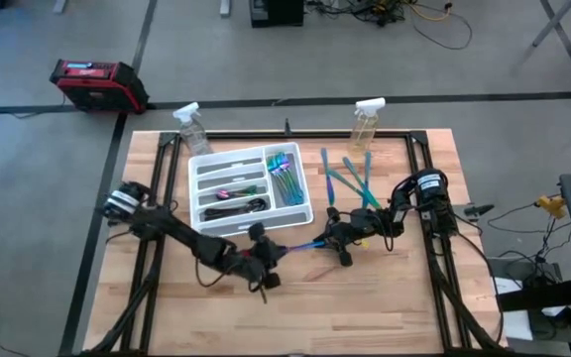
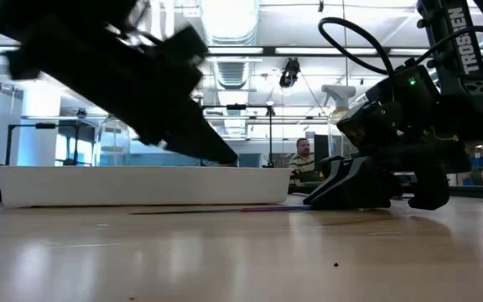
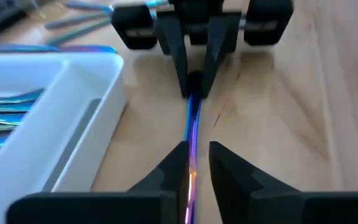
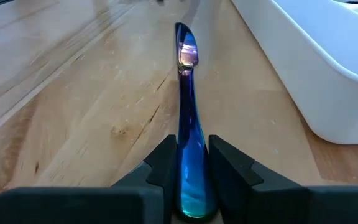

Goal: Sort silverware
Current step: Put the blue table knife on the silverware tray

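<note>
- The right gripper (image 4: 186, 177) is closed on the handle of an iridescent blue-purple knife (image 4: 186, 99), low at the table (image 1: 385, 297).
- The knife's long axis runs from it toward the left gripper (image 3: 196, 168), beside the white tray (image 1: 251, 188).
- The left gripper's fingers (image 3: 173, 165) stand narrowly open in the air above the knife, not touching it.
- The other utensils lie in the tray and behind the right arm.
</note>
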`<action>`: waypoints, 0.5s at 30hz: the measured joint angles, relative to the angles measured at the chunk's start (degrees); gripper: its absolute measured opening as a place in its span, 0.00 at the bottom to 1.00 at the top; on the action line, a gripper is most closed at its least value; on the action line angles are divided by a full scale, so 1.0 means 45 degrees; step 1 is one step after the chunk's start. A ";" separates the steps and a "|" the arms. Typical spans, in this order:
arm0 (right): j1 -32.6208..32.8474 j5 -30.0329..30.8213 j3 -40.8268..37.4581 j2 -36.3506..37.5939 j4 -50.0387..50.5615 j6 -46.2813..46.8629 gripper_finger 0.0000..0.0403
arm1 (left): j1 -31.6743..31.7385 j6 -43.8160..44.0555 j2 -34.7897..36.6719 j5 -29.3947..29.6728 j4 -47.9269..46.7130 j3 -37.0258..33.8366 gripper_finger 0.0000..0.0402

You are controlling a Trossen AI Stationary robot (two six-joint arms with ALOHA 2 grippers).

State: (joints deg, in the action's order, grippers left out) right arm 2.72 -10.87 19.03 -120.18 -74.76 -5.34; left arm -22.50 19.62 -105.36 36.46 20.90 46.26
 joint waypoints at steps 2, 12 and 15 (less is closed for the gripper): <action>0.0013 -0.0001 -0.0005 0.0000 -0.0005 -0.0083 0.15 | 0.0444 -0.0074 -0.0306 -0.1095 0.0030 0.0315 0.18; 0.0174 0.0141 -0.0005 0.0000 -0.0024 -0.0976 0.15 | 0.1402 -0.0644 -0.1470 -0.3395 -0.1584 0.1948 0.31; 0.0223 0.0183 -0.0005 0.0000 -0.0021 -0.1045 0.15 | 0.1439 -0.0583 -0.1562 -0.3019 -0.2067 0.2166 0.34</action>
State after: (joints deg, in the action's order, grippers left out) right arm 3.73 -10.05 19.00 -120.18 -74.86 -10.05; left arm -16.03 16.99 -112.39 22.88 11.60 56.01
